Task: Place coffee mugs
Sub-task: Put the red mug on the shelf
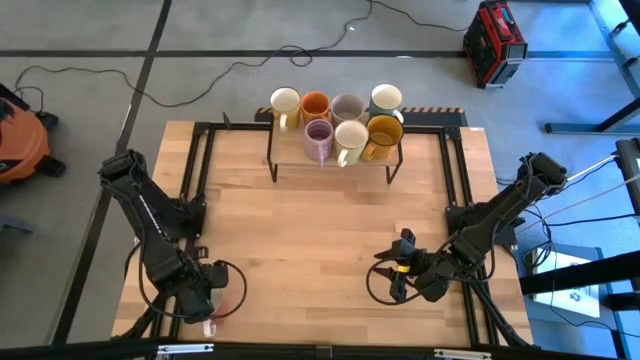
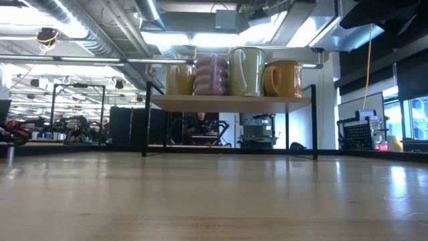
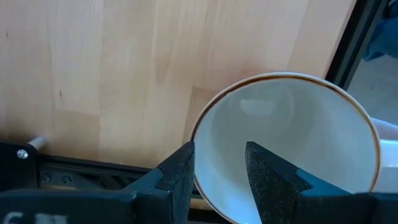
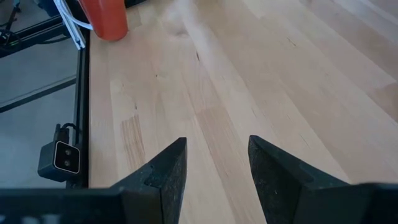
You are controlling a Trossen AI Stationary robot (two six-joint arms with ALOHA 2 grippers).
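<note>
Seven mugs stand on a black-framed wooden shelf [image 1: 335, 160] at the table's far edge. The back row holds cream [image 1: 285, 100], orange [image 1: 315, 103], grey-beige [image 1: 347, 106] and mint-blue [image 1: 386, 97]. In front stand lilac [image 1: 318, 138], cream [image 1: 350, 138] and amber [image 1: 383, 135]. An eighth, orange-red mug [image 3: 286, 143] with a brown rim sits at the near left corner under my left gripper [image 3: 217, 149]. That gripper is open, with one finger outside the rim and one over the hollow. My right gripper [image 4: 217, 146] hovers open over bare wood near the right edge [image 1: 400, 265]. My left gripper comes at the orange-red mug from above, its fingers astride the rim's near part [image 3: 198, 134], one finger [image 3: 180, 171] outside and one [image 3: 267, 177] over the inside. White interior shows between them. I cannot tell whether either finger touches the wall.
A black metal frame [image 1: 200, 170] runs along the table's left, right and far sides. A small camera [image 4: 60, 158] sits at the near edge. The middle of the wooden top [image 1: 320, 230] lies bare. Cables, an orange machine [image 1: 15, 140] and a red case [image 1: 495, 40] are on the floor.
</note>
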